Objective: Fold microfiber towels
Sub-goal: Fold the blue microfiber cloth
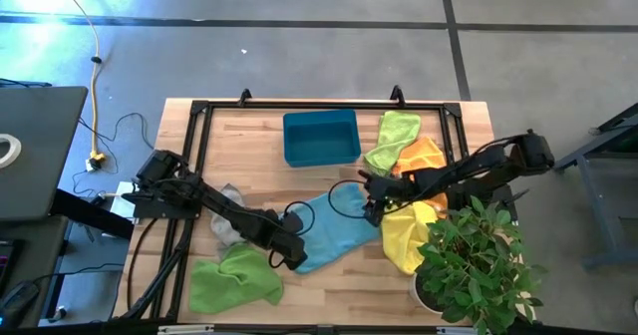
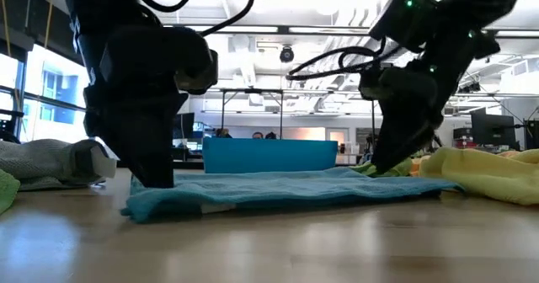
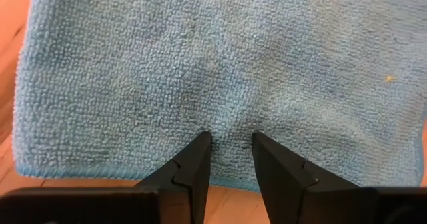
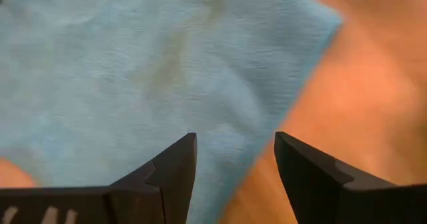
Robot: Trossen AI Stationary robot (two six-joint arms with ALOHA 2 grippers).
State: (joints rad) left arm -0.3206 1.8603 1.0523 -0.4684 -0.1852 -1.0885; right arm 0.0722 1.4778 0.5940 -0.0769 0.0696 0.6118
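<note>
1. High view shows the light blue towel [image 1: 337, 230] lying flat in the middle of the table [image 1: 319, 280], stretched between the two arms, which suits a fold: both ends are within reach.
2. At the towel's left near edge the left gripper [image 1: 291, 256] sits low; its wrist view shows the fingers [image 3: 193, 167] a little apart, tips pressed into the nap, apparently pinning that edge so the cloth does not slide.
3. On the right, the right gripper [image 1: 371, 213] hangs over the towel's far right corner with fingers [image 4: 175, 167] about half open and nothing between them; I judge the corner is free.
4. Other towels wait aside: a lime green one [image 1: 235, 280] near left, a grey one [image 1: 227, 225] beside it, and green, orange and yellow ones [image 1: 407, 237] piled right, by the potted plant [image 1: 477, 265].
5. A teal bin [image 1: 321, 138] stands at the far side.
</note>
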